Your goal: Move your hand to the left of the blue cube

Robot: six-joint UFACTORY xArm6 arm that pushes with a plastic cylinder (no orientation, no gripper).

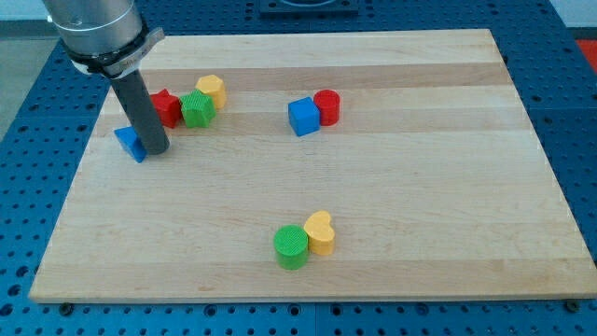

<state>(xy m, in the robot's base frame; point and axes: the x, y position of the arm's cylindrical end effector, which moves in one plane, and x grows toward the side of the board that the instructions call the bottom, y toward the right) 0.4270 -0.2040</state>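
Observation:
The blue cube (302, 117) sits on the wooden board (420, 187) a little above its middle, touching a red cylinder (327, 107) on its right. My tip (155, 149) is at the board's upper left, far to the left of the blue cube. The tip stands against a small blue block (130, 143) partly hidden behind the rod, its shape unclear. Just to the tip's upper right lie a red block (166, 107), a green block (198, 108) and a yellow block (213, 89) in a tight cluster.
A green cylinder (291, 246) and a yellow heart-shaped block (321, 232) touch each other near the board's bottom middle. The arm's grey body (93, 28) fills the view's top left. A blue perforated table (578, 112) surrounds the board.

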